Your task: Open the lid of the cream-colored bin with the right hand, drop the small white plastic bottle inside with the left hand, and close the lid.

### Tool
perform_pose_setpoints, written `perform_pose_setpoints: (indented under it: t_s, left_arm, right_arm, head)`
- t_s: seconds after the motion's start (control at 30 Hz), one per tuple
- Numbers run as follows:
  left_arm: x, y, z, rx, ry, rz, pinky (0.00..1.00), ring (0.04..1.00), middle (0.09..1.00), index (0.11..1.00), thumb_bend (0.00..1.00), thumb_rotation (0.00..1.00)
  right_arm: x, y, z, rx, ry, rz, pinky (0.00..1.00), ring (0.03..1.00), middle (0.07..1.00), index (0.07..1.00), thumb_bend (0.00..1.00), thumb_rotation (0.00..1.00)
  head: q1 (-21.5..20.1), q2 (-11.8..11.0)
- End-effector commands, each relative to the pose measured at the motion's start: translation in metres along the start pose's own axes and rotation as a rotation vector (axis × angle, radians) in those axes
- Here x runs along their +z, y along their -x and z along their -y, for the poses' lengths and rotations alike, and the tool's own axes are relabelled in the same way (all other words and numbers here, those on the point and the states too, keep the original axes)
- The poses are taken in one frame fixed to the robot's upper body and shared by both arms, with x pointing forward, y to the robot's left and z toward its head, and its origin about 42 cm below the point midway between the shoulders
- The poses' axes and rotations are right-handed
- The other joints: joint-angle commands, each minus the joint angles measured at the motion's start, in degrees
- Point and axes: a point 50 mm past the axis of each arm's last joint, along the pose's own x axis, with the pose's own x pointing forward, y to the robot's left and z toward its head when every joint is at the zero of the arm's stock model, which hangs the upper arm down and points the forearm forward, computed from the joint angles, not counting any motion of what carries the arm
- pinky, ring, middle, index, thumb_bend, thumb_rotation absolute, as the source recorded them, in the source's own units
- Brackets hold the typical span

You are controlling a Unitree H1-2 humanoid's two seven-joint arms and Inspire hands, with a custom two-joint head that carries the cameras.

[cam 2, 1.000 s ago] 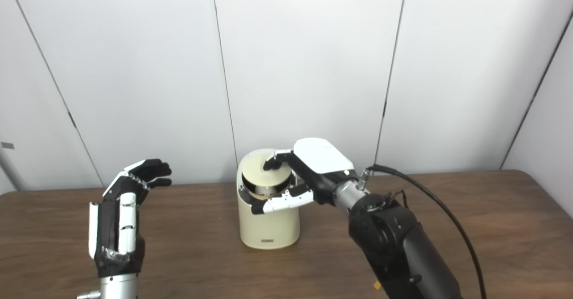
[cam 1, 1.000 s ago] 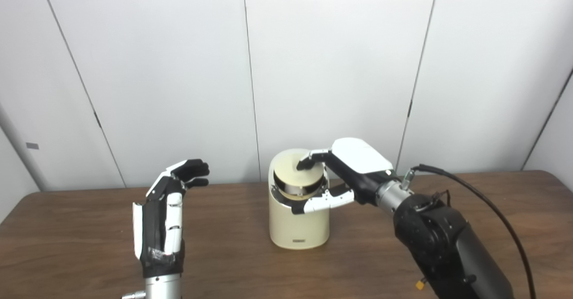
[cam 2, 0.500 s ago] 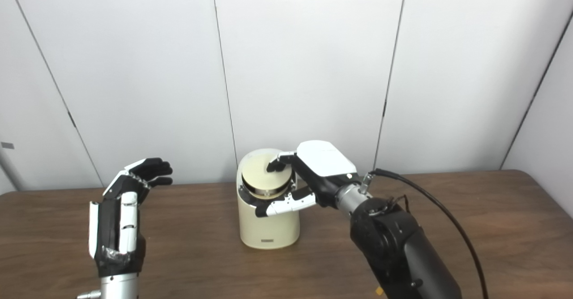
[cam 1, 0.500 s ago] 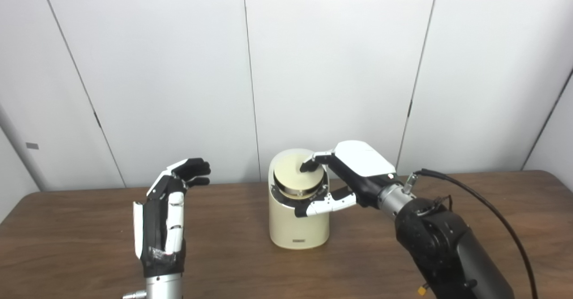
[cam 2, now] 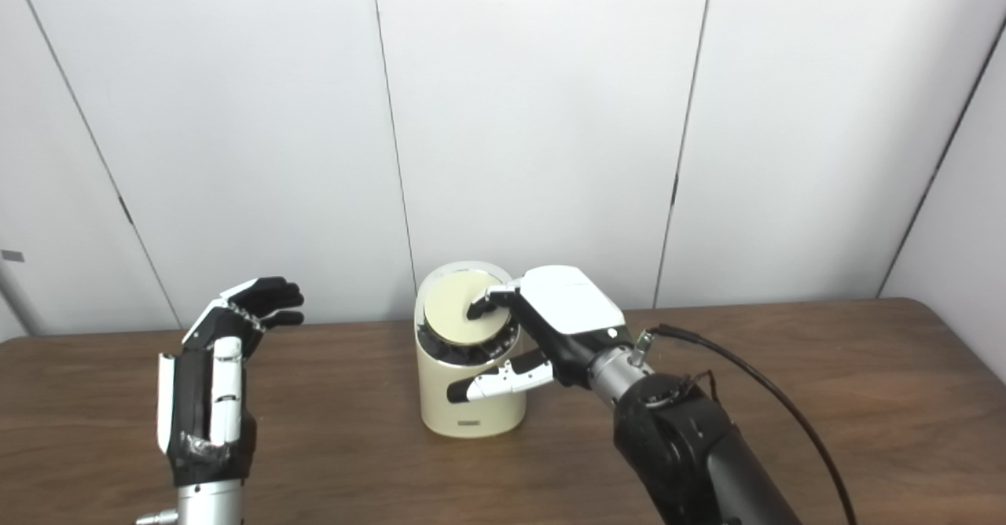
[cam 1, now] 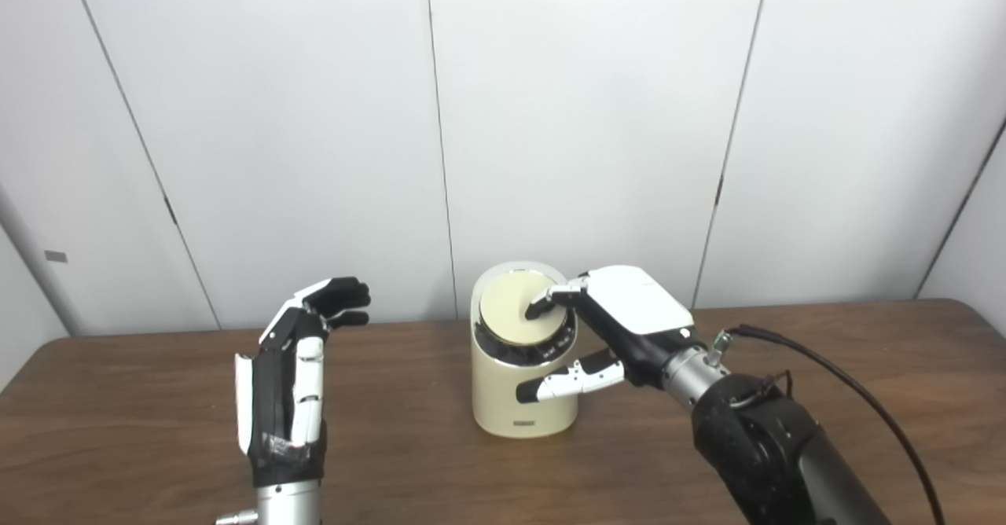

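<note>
Cream-coloured and rounded, the bin (cam 1: 523, 383) stands upright near the middle of the brown wooden table (cam 1: 141, 399), close to the white wall panels (cam 1: 589, 116). Its round lid (cam 1: 515, 317) lies down flat in the dark ring at the bin's top. The right robot hand (cam 1: 621, 324) reaches in from the right with a dark fingertip (cam 1: 536, 310) touching the lid's surface, while its thumb (cam 1: 566, 383) stretches across the front of the bin below the rim; it grips nothing. The left robot hand (cam 1: 287, 376) stands upright well to the left, fingers bent and empty. No small white bottle shows in either view.
</note>
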Motion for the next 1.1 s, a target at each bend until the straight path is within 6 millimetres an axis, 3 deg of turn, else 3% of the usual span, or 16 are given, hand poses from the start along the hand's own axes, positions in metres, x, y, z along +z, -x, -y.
perform_pose_setpoints:
  t_s: [0.0, 0.73, 0.93, 1.07]
  left_arm:
    - [0.009, -0.013, 0.007, -0.007, 0.007, 0.067, 0.61, 0.670, 0.672, 0.668, 0.34, 0.84]
    - [0.011, -0.014, 0.010, -0.002, 0.011, 0.069, 0.61, 0.671, 0.674, 0.668, 0.35, 0.82]
    - [0.010, -0.014, 0.011, -0.002, 0.010, 0.070, 0.61, 0.670, 0.674, 0.669, 0.35, 0.82]
    - [0.010, -0.014, 0.012, -0.004, 0.005, 0.075, 0.61, 0.670, 0.674, 0.669, 0.33, 0.83]
  right_arm:
    - [0.008, -0.003, 0.013, -0.037, 0.026, 0.042, 0.90, 0.814, 0.741, 0.694, 0.93, 0.78]
    - [0.014, -0.003, 0.004, -0.038, 0.057, 0.068, 0.89, 0.805, 0.718, 0.683, 0.92, 0.77]
    - [0.031, 0.005, -0.008, -0.044, 0.256, 0.116, 0.89, 0.802, 0.742, 0.707, 0.88, 0.84]
    - [0.036, 0.009, -0.021, -0.061, 0.329, 0.122, 0.95, 0.826, 0.764, 0.723, 0.84, 0.85]
  head:
    - [-0.1, 0.0]
    - [0.1, 0.0]
    - [0.1, -0.2]
    - [0.3, -0.3]
